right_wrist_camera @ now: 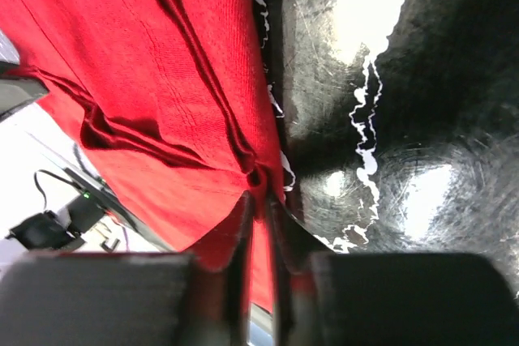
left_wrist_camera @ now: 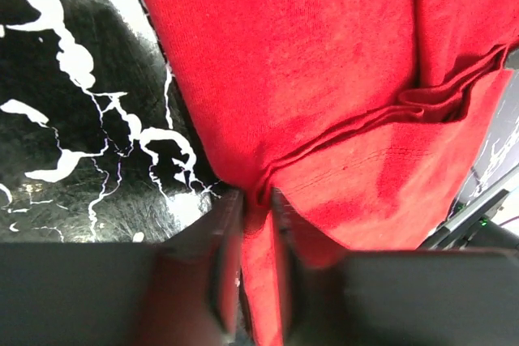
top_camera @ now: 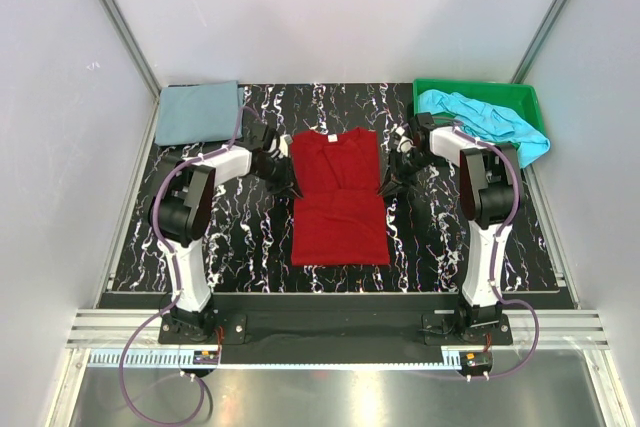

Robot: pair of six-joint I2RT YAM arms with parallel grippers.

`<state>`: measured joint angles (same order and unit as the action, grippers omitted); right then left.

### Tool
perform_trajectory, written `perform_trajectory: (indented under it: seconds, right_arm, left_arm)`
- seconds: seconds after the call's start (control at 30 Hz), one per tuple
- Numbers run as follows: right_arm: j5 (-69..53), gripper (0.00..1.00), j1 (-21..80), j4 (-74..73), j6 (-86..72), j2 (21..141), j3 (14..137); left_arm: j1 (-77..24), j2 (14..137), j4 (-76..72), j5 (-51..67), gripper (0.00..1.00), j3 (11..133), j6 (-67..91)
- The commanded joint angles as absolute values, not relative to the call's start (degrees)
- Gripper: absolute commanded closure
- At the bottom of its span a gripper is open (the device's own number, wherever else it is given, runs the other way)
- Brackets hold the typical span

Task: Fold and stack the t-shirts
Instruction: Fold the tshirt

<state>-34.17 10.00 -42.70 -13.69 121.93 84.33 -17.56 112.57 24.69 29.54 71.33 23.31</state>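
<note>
1. The left tool (left_wrist_camera: 255, 220) is clenched on a pinch of the red t-shirt (top_camera: 338, 202), at the shirt's 9 o'clock edge. Cloth bunches between its fingers.
2. The right tool (right_wrist_camera: 258, 216) is clenched the same way on the opposite edge, at 3 o'clock. Holding both sides level probably lets the arms lift a straight line across the shirt and fold one half over the other.
3. The red t-shirt lies flat mid-bench (top_camera: 250, 237), collar toward 12 o'clock. Its sleeves appear tucked in, making a long rectangle with a crease across the middle.
4. A grey-blue t-shirt (top_camera: 197, 112) lies folded at 10 o'clock.
5. A turquoise t-shirt (top_camera: 485, 119) sits crumpled in the green tray (top_camera: 520, 95) at 2 o'clock.
</note>
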Motion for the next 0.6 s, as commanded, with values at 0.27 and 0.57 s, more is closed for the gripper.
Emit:
perform_trajectory:
  seconds: [0.27,0.57]
  right_arm:
    - [-28.3,1.0,10.2,-42.8,-15.8,120.1,85.6]
    - [-26.3,0.65,10.1,-44.1,-14.9,119.3,86.8]
  left_arm:
    - [-16.0,111.2,22.9,27.1,1.0,72.5,25.0]
    - [-15.9,108.6,24.6,26.0,0.62,73.0,23.5]
